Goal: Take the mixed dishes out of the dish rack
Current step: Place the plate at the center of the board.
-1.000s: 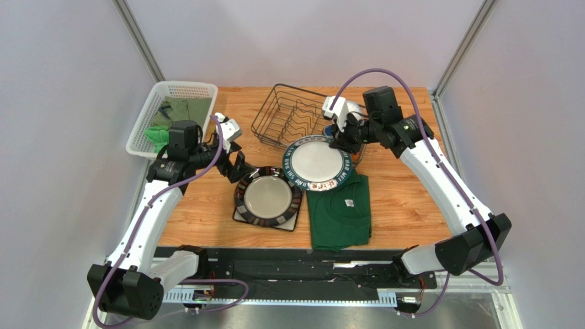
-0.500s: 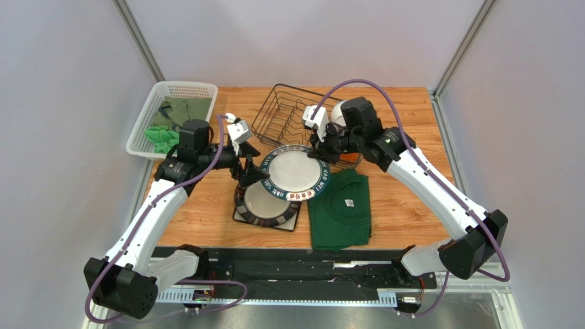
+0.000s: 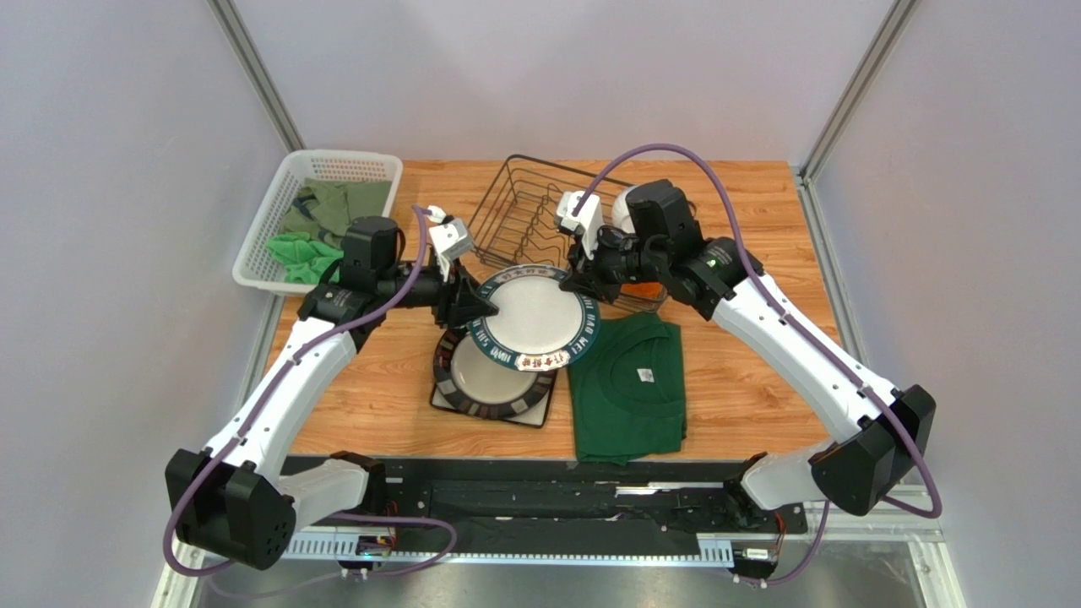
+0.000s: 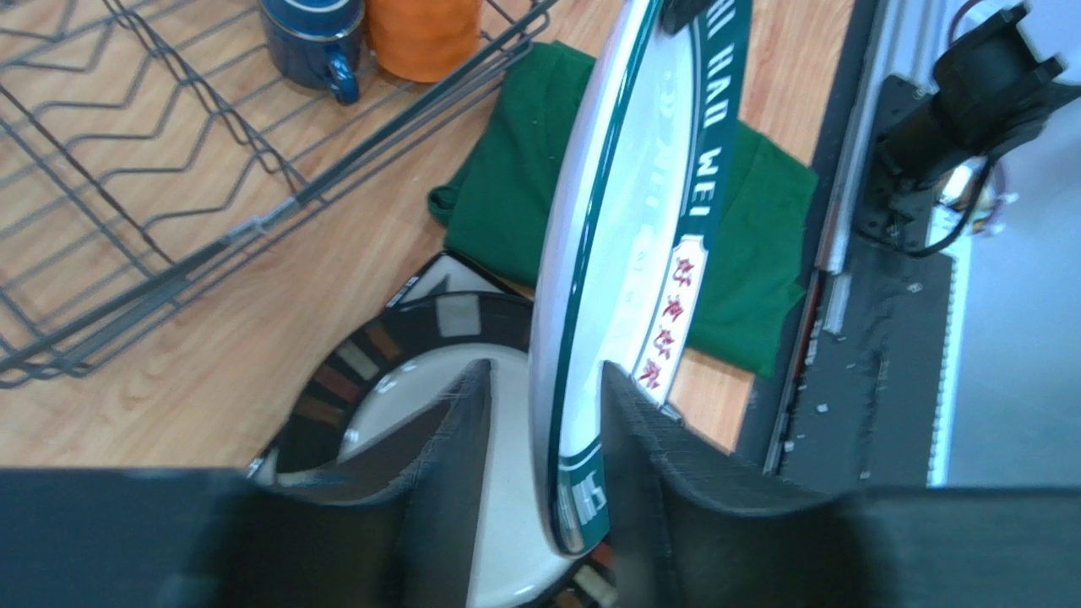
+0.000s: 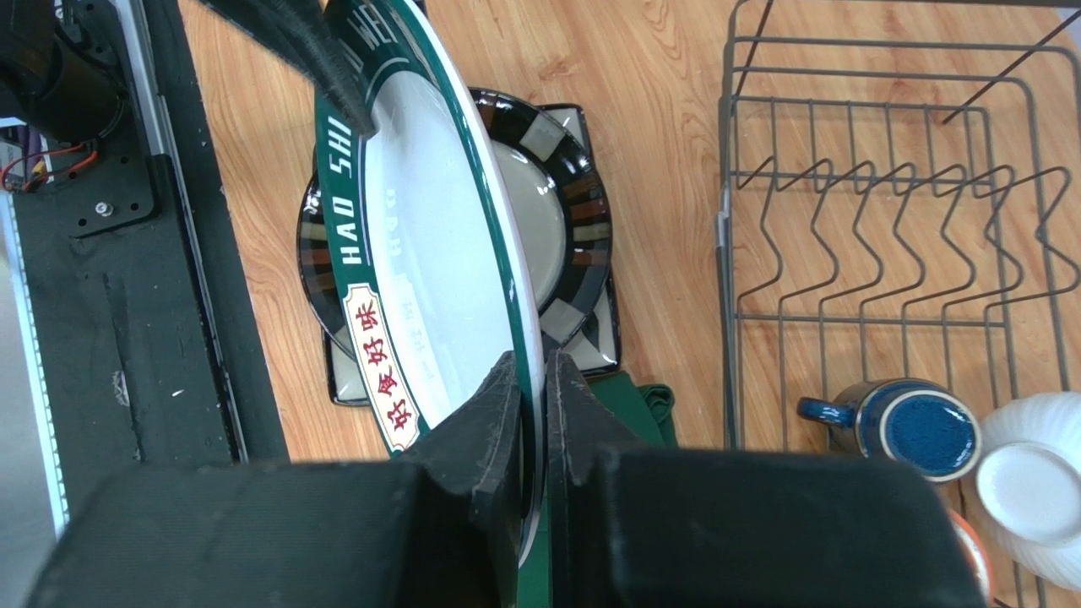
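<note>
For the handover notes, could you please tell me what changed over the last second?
The right tool carried the green-rimmed plate leftwards over the dark-rimmed plate; the left tool swung in, closing around the carried plate's rim. Dish rack and green shirt stayed put.

Each arm is built of smooth white tubular links joined by chunky black motor housings. The left arm [image 3: 286, 393] has its bulky black base joint [image 3: 235, 526] at 7 o'clock of the overhead view, and the right arm [image 3: 799, 348] has its own at 4 o'clock. A purple cable [image 3: 660, 150] loops loosely along each arm. A small white camera block [image 3: 584, 209] sits at each wrist. The fingers [image 4: 444, 469] of the left gripper [image 4: 543, 380] are matte black wedges with finely ribbed inner faces; the right gripper [image 5: 533, 367] matches.
</note>
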`<move>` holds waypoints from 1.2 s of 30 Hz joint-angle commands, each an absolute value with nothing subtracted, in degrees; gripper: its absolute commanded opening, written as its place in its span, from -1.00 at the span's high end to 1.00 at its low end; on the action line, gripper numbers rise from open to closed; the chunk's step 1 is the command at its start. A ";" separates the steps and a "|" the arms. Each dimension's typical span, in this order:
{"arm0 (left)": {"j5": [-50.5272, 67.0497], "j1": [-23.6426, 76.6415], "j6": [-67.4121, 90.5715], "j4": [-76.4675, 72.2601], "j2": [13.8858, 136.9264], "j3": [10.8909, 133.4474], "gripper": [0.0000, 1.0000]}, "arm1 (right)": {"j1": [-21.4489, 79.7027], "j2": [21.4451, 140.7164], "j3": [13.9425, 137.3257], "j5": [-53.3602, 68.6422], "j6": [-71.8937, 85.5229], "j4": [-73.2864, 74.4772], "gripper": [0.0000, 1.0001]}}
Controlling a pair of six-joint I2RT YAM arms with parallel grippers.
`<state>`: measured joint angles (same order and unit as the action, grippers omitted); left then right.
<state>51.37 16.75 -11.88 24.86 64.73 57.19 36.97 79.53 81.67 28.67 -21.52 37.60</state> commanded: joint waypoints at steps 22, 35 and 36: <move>60.12 6.95 -15.56 34.36 73.73 56.69 1.00 | 37.44 74.71 76.99 25.49 -21.53 32.43 -0.85; 58.89 1.76 -12.48 35.59 89.11 58.18 1.00 | 37.44 73.65 76.55 24.96 -23.73 32.34 -0.99; 57.93 1.67 -12.39 35.68 89.56 58.27 1.00 | 37.53 73.48 76.29 24.79 -23.82 32.34 -0.99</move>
<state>56.03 2.33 -13.76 35.48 88.33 56.62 37.43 75.88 76.64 25.65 -22.31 34.81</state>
